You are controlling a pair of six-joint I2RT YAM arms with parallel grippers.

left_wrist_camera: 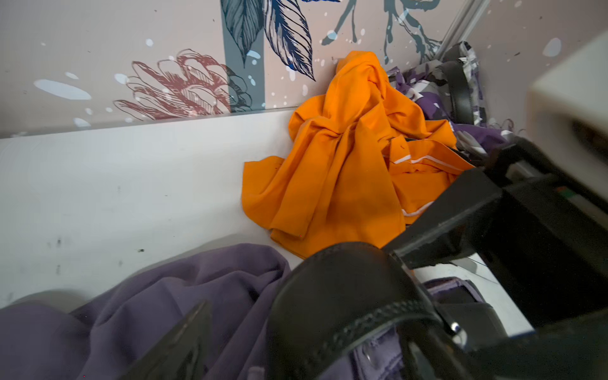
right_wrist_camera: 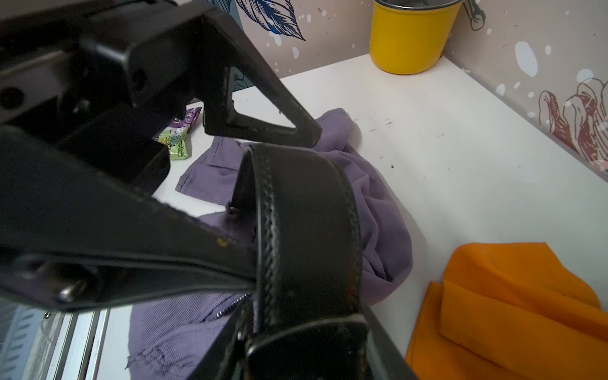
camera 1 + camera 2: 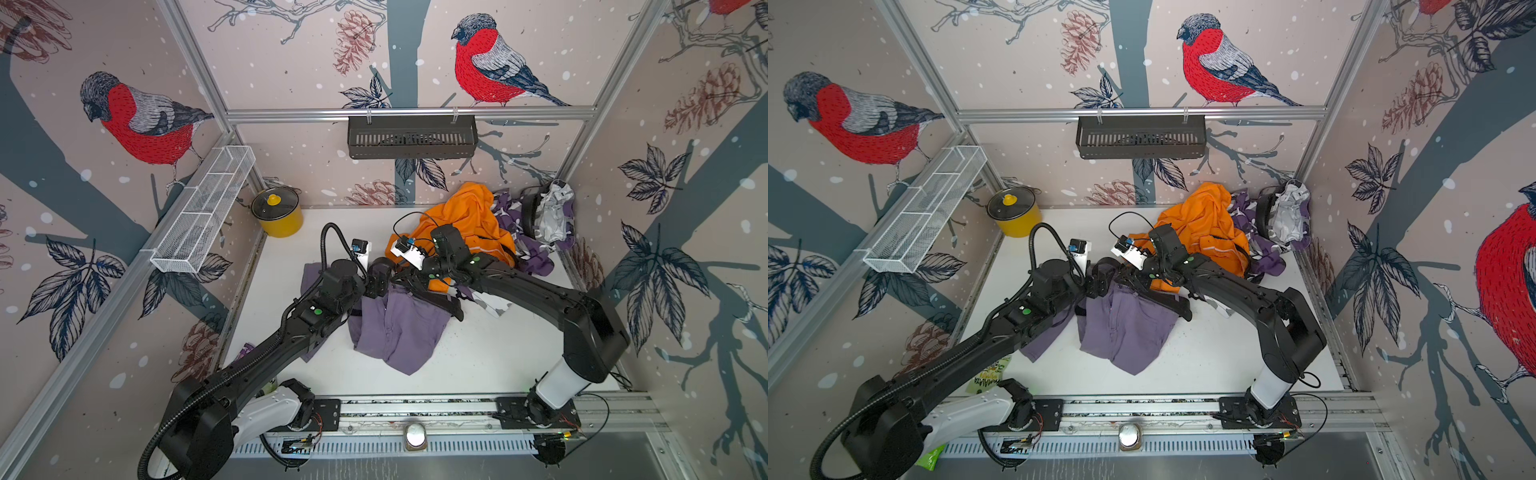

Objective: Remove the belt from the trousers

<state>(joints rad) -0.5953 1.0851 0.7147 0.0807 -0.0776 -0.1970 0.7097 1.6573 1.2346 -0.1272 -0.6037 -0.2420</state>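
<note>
In both top views the purple trousers (image 3: 399, 328) lie crumpled at the middle of the table (image 3: 519, 361); the black belt (image 3: 440, 303) runs along the side of them nearer the table's back edge, one end trailing toward the right edge. The left pincer (image 3: 376, 289) and right pincer (image 3: 405, 277) meet over it, too bunched together to read their jaws.

The left wrist view settles one: the left pincer's jaws stand wide either side of the belt's raised arch (image 1: 342, 283), pinching nothing; I judge it poised to take a fresh hold.

The right wrist view adds the other: the right pincer, about half closed, clamps the belt (image 2: 306, 230), holding it up off the trousers, probably so it can slide free.
</note>
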